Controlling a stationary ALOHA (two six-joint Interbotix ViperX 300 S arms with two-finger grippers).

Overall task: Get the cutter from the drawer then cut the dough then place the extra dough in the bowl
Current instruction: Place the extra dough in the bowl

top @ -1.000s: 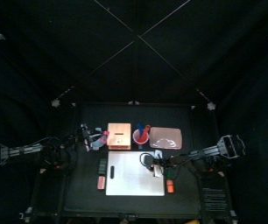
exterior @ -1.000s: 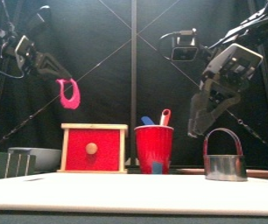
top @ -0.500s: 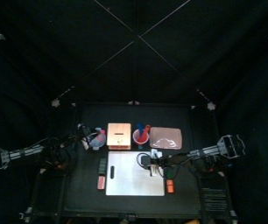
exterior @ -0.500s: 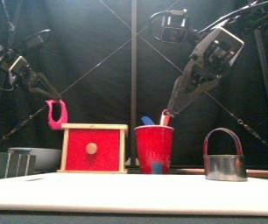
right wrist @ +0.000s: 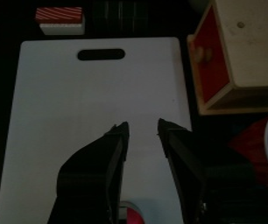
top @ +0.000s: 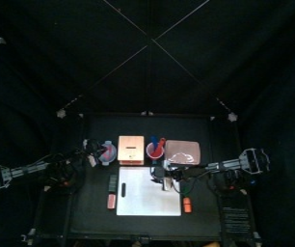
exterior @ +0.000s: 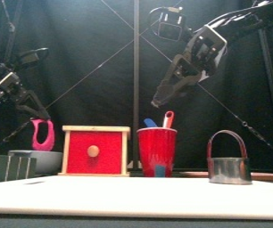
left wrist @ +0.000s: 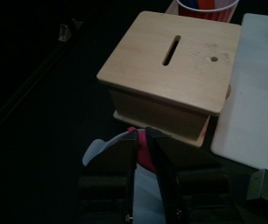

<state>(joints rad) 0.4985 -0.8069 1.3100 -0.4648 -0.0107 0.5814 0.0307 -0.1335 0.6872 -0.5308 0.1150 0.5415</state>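
Observation:
A strip of pink dough [exterior: 40, 134] hangs from my left gripper [exterior: 37, 121], which is shut on it just above the blue-grey bowl [exterior: 39, 161] at the left of the table. In the left wrist view the dough [left wrist: 140, 147] sits between the jaws, over the bowl [left wrist: 96, 149] and beside the wooden box [left wrist: 172, 61]. The metal cutter [exterior: 228, 161] stands upright on the white board [exterior: 139, 196] at the right. My right gripper [exterior: 163, 98] hangs open high over the board [right wrist: 102, 114], holding nothing.
The wooden box with its red drawer front [exterior: 95, 151] stands behind the board, and the red cup [exterior: 157, 151] with two toy knives is beside it. A pink tray [top: 184, 150] lies at the back right. Small red toys [top: 110, 201] lie by the board's front corners.
My left gripper has come down and leftward with the dough, from above the box to just over the bowl. The right arm has risen and swung toward the middle.

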